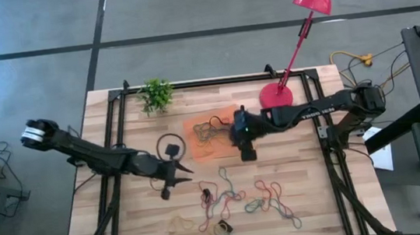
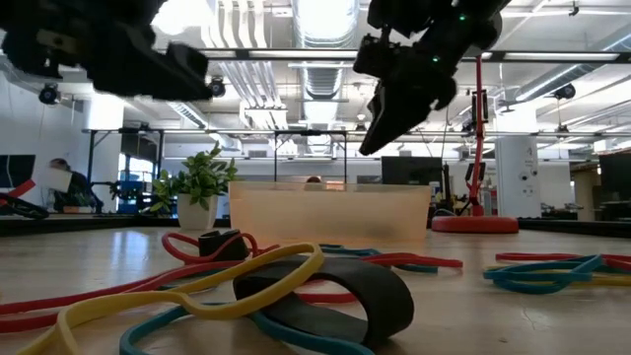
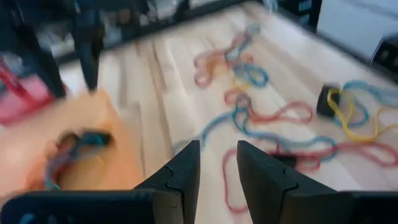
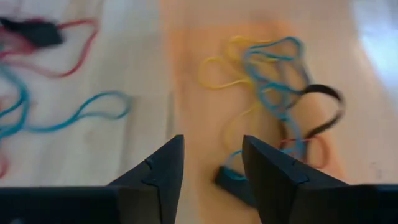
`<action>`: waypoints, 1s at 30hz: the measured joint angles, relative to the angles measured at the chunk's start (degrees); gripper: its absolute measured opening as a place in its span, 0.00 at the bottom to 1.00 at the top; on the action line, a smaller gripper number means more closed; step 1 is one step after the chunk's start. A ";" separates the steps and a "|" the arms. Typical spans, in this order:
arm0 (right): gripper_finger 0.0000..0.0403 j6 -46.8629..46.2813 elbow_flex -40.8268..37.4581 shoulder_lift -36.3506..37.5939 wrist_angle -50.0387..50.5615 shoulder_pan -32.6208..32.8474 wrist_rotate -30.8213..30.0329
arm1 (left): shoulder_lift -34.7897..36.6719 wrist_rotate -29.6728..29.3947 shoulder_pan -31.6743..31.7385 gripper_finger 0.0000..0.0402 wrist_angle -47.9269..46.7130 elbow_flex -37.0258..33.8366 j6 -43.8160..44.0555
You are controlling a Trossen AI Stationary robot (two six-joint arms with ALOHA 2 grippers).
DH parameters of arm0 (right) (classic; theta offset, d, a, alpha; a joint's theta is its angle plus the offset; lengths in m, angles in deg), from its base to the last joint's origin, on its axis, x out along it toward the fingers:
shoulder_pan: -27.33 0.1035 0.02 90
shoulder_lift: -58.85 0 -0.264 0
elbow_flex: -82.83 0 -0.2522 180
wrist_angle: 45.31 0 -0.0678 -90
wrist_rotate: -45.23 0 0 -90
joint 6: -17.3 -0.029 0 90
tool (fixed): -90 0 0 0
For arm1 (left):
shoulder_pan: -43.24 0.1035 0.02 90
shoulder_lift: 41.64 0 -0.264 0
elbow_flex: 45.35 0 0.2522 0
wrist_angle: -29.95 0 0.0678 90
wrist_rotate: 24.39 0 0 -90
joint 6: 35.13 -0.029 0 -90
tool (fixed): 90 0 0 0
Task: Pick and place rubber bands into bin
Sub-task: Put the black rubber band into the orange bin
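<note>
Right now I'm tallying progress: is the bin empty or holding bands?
Holding bands: the bin has several rubber bands lying tangled inside; many more remain on the table.

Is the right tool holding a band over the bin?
No. In the right wrist view the right tool is open and empty above the bin, with rubber bands lying inside.

Lamp (image 1: 296, 42) and plant (image 1: 156, 94) flank the bin (image 1: 195, 128).

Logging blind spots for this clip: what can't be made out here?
- Bin contents: bands inside form a tangle in the high and right wrist views; count unclear.
- Low view: the translucent bin wall hides what lies inside.
- Left gripper: motion blur in its wrist view; nothing seen between its fingers.
- Right gripper open over the bin.
</note>
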 joint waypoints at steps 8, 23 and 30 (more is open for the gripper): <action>0.33 -4.55 -2.70 0.02 -0.12 7.87 0.09 | -12.17 1.35 0.02 0.23 -3.24 7.82 1.67; 0.25 -13.51 -4.33 0.09 -0.45 19.70 -4.78 | -28.61 6.43 0.39 0.23 -37.27 31.09 -7.07; 0.22 -16.51 -4.91 0.09 -0.55 21.84 -7.46 | -32.52 7.74 0.39 0.23 -37.03 33.68 -6.87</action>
